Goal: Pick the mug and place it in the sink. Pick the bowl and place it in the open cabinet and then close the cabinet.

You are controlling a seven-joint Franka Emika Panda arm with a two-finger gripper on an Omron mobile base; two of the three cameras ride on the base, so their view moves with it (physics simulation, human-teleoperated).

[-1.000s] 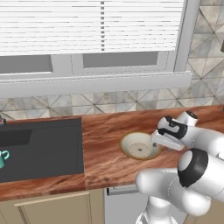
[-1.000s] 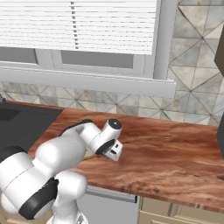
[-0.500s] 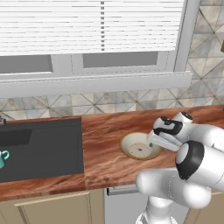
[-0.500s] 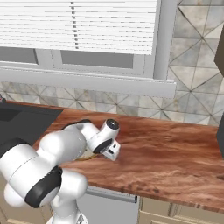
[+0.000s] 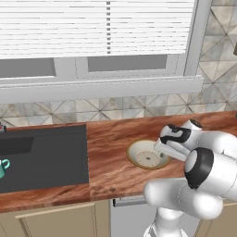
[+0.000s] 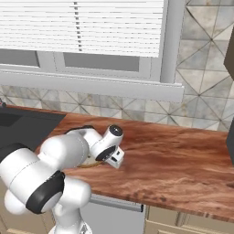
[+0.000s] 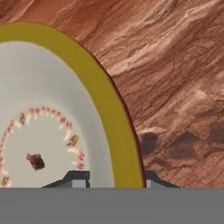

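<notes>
The bowl (image 5: 144, 156) rests on the wooden counter just right of the sink (image 5: 46, 152); it is off-white inside with a yellow-tan rim. My gripper (image 5: 160, 150) reaches down onto the bowl's right rim. In the hand view the bowl (image 7: 52, 109) is at the left, and my gripper (image 7: 113, 177) has one fingertip inside the rim and one outside, not yet closed on it. The teal mug (image 5: 3, 167) stands in the black sink at the far left. From the right base view my gripper (image 6: 117, 159) is low over the counter. The cabinet is partly in view.
A window sill (image 5: 102, 88) and tiled backsplash run behind the counter. Bare wooden counter (image 6: 183, 155) stretches to the right of the bowl. A dark object (image 6: 230, 59) hangs at the right edge. Lower cabinet doors (image 5: 55, 222) sit below the counter front.
My gripper has settled lower onto the bowl's right rim and its fingers have closed in from wide open. The bowl and mug have stayed put.
</notes>
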